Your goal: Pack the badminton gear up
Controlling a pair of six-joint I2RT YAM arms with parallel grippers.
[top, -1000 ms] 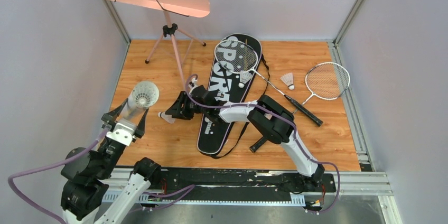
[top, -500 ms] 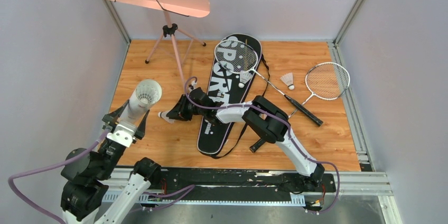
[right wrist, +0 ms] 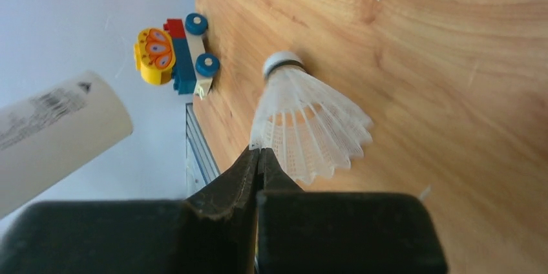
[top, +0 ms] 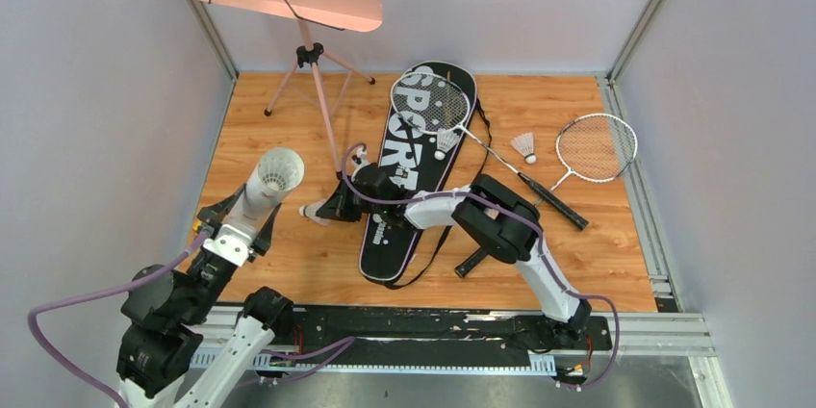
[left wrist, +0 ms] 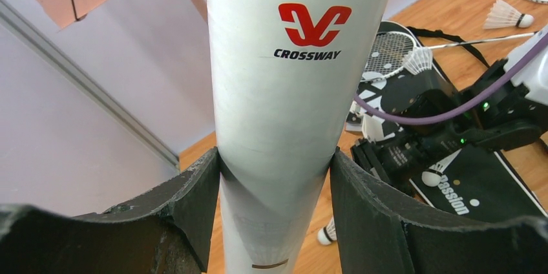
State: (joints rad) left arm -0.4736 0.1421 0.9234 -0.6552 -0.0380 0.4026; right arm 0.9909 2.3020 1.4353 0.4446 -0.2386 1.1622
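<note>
- Right jaws are pinched shut on the shuttlecock (right wrist: 310,125) by its skirt edge; the grip looks thin, so lift gently.
- Left jaws clamp the tube (left wrist: 291,93); feed the shuttlecock in cork-first.

Surfaces noted: tube (left wrist: 284,125) matt white card, lightly scuffed; tabletop (right wrist: 420,61) smooth grained wood; shuttlecock (right wrist: 310,125) translucent white plastic; toy (right wrist: 171,54) glossy plastic.

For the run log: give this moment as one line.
left pincer: shut on tube, held aloft | right pincer: shut on shuttlecock, skirt rim | shuttlecock: on table
</note>
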